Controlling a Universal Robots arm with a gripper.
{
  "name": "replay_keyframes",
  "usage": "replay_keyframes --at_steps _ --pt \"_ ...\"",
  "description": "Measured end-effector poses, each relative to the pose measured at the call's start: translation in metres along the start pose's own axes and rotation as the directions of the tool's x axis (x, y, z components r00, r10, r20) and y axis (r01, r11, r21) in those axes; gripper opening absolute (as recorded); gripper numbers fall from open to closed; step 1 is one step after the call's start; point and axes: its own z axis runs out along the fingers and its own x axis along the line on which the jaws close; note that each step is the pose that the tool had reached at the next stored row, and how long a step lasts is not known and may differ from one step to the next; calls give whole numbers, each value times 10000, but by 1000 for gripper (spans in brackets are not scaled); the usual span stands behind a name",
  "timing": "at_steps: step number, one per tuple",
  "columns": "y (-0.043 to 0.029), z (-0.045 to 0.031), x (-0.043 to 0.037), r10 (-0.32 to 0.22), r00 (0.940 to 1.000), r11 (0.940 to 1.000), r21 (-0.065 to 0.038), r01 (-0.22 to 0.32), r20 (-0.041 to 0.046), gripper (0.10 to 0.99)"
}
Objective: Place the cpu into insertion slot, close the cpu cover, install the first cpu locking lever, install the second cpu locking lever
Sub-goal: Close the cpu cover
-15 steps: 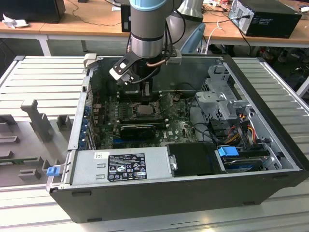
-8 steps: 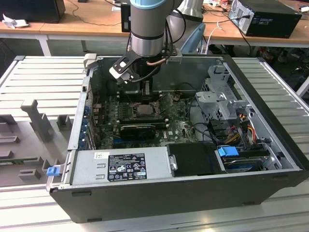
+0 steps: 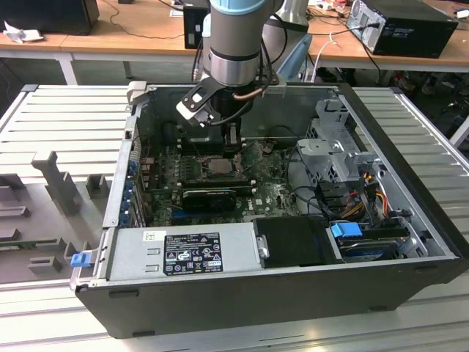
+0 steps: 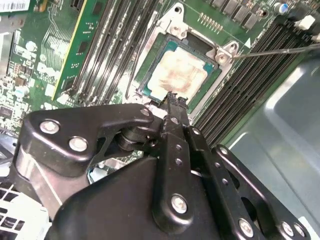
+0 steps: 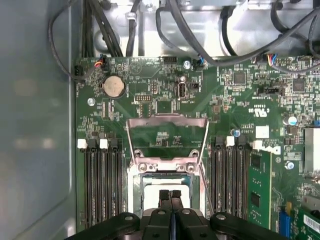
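Note:
The cpu (image 4: 177, 70), a small square chip with a beige metal top, lies flat in the socket on the green motherboard (image 3: 271, 194). Its pale top (image 5: 151, 191) also shows just beyond the fingertips in the first wrist view. My gripper (image 4: 172, 97) is shut, with nothing between its black fingers. Their tips hover at the cpu's near edge; I cannot tell whether they touch it. The cpu cover (image 5: 167, 121), a grey metal frame, stands raised on its hinge with board showing through its opening. A thin locking lever (image 4: 280, 50) sticks out beside the socket. In the exterior view the gripper (image 3: 233, 143) hangs over the socket.
The open computer case (image 3: 410, 198) walls in the board. Memory slots (image 5: 100, 185) flank the socket and a memory module (image 5: 260, 185) stands beside them. Black cables (image 5: 200, 30) run across the far end. A power supply (image 3: 183, 253) and a drive cage (image 3: 333, 147) stand nearby.

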Motion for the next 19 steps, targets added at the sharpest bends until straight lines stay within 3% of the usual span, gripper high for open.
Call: replay_keyframes --at_steps 10,19 --pt "4 -307 8 -7 10000 10000 -1 7 -9 106" --pt "223 -310 14 -11 10000 10000 9 11 -8 106"
